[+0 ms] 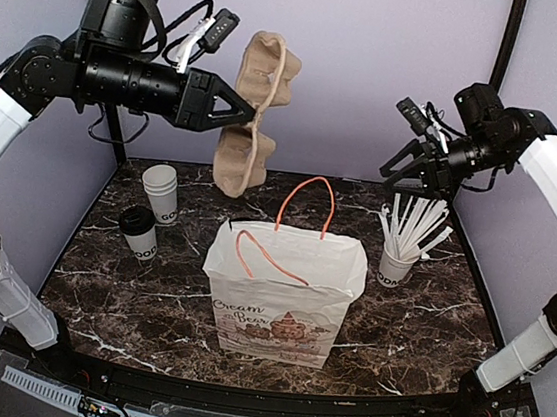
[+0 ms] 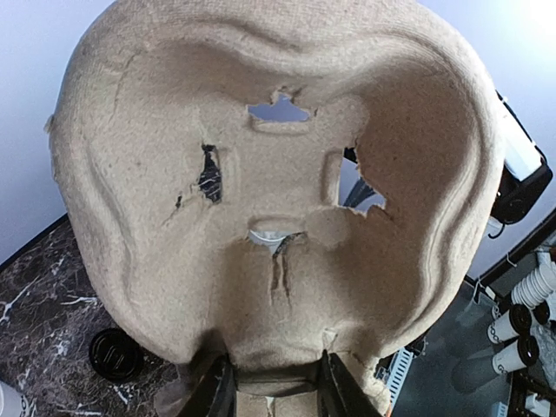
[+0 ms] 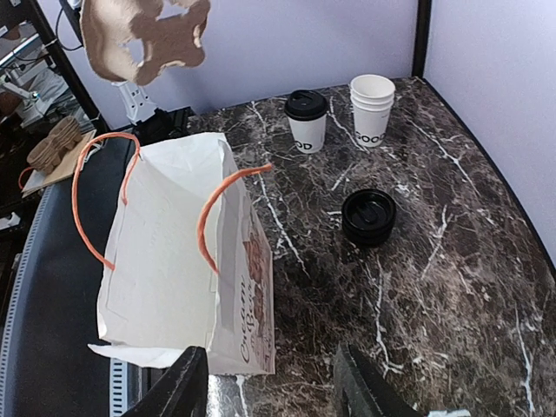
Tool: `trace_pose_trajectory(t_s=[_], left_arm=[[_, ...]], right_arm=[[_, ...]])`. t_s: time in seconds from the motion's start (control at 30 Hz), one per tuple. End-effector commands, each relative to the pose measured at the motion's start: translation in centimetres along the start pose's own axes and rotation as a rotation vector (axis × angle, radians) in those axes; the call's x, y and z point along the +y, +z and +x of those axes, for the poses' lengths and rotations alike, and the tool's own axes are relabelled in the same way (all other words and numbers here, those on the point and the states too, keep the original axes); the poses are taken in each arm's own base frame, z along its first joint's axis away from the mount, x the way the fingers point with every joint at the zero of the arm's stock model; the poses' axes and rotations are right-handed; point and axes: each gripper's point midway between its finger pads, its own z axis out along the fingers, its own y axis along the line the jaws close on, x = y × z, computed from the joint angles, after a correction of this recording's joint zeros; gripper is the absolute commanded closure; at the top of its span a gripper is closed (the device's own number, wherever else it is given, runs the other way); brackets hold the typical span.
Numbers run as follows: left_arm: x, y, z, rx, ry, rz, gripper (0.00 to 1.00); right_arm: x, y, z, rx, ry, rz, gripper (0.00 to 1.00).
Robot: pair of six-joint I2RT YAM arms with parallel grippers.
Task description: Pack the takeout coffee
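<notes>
Surface (image 1: 426, 326): a dark marble-look slab with thin white veins running across it.
Paper bag (image 1: 283, 300): standing open at the middle of the surface. It is creased white paper with a brown printed logo and thin orange loop handles.
Nested cups (image 1: 162, 192): plain white paper, lidless, sitting stacked at the back left.
Takeout coffee (image 1: 138, 230): standing upright on the surface just in front of the nested cups, outside the bag. It is a small white paper cup with dark lettering and a black plastic lid.
Cup carrier (image 1: 259, 116): hanging in the air above the back of the surface. It is rough beige moulded pulp with rounded lobes and torn slits near its middle.
Left gripper (image 2: 276, 382): clamping the cup carrier's narrow middle between both fingers.
Right gripper (image 3: 271, 369): hovering with fingers spread apart, holding and touching nothing.
Straw cup (image 1: 393, 269): a white cup with white straws fanning out of it.
Loose black lid (image 3: 367, 217): lying flat on the marble, apparently a ridged plastic disc, though the view is too small to be sure.
</notes>
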Motion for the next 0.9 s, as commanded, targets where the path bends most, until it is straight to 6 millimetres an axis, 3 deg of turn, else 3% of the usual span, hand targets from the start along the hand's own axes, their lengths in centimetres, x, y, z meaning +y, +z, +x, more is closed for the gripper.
trace_pose_trajectory(t_s=[0.0,0.1,0.27,0.43,0.63,0.77,0.87], left_arm=[[-3.4,3.1,1.5,0.061,0.101,0.156,0.69],[-5.2,4.7,3.2,0.119,0.168,0.203,0.68],[-6.1,7.8,5.7,0.224,0.207,0.222,0.69],[-7.5,9.0,8.3,0.316,0.233,0.247,0.7],[-7.3,9.5,11.1,0.407,0.267,0.24,0.71],[-6.2,10.0,14.1,0.5,0.271,0.209,0.72],[-5.0,10.2,15.0,0.531,0.293,0.158,0.72]], right_arm=[[0.0,-1.6,0.5,-0.025,0.018,0.044,0.49],[0.3,-2.0,0.5,-0.034,0.017,0.059,0.49],[0.6,-2.3,1.5,-0.022,0.019,0.094,0.49],[0.9,-2.3,2.3,-0.012,0.024,0.11,0.49],[1.0,-2.1,2.5,-0.019,0.031,0.103,0.49],[1.1,-2.1,2.8,-0.018,0.031,0.106,0.49],[1.3,-1.9,3.1,-0.02,0.033,0.101,0.49]])
